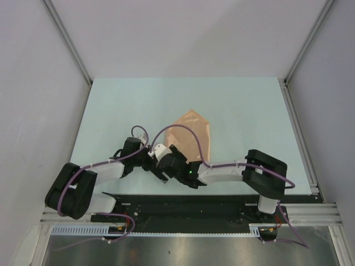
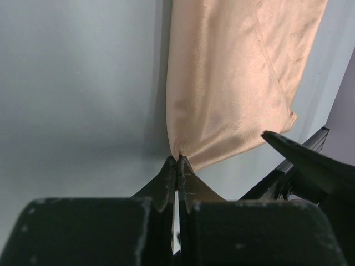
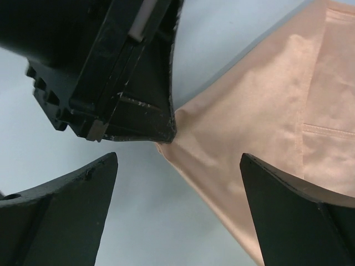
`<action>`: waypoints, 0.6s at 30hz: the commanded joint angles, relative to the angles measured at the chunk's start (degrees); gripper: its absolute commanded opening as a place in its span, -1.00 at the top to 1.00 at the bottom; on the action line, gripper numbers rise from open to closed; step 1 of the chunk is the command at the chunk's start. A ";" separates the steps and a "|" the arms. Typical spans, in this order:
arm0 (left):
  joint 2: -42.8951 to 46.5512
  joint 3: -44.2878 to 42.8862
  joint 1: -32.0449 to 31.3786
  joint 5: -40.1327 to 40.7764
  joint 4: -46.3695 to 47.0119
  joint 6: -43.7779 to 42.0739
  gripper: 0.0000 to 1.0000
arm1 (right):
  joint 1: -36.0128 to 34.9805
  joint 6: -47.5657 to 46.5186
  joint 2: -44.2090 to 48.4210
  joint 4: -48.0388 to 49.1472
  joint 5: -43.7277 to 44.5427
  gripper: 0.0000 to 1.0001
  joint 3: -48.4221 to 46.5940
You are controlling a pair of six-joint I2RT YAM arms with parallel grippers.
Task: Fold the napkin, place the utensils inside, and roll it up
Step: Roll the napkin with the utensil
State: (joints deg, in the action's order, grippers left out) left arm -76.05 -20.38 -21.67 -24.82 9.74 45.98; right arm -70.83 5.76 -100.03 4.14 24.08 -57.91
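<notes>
The peach-orange napkin [image 1: 192, 133] lies folded on the pale table, its far corner pointing away from the arms. My left gripper [image 2: 177, 159] is shut on the napkin's [image 2: 233, 83] near corner, and the cloth fans out from the pinched tip. My right gripper [image 3: 177, 160] stands open right beside it, one finger on each side of that corner of the napkin [image 3: 266, 122], touching nothing. In the right wrist view the left gripper [image 3: 133, 83] is the black block reaching down onto the corner. From above, both grippers [image 1: 165, 157] [image 1: 177, 166] meet at the napkin's near end. The utensils are out of view.
The pale blue-green table [image 1: 122, 105] is bounded by grey walls left, right and behind. A black rail [image 1: 183, 202] runs along the near edge by the arm bases. Purple cables [image 1: 183, 130] loop over the napkin's near part.
</notes>
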 commanded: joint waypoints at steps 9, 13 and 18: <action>1.61 -2.12 2.16 -3.48 -1.83 -1.68 0.99 | -1.42 -7.18 -8.43 10.18 8.97 -0.95 -3.00; 1.70 -2.03 2.86 -4.09 -2.00 -1.77 1.00 | 0.34 -3.74 -6.24 11.41 5.37 -0.94 -0.46; 1.52 -1.94 3.56 -5.06 -1.83 -1.50 1.00 | 0.60 -4.70 -4.30 11.76 6.34 -0.94 1.31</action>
State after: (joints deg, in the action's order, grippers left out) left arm -75.40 -20.40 -18.94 -27.75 7.94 45.41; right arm -70.59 0.62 -107.66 12.32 29.08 -57.95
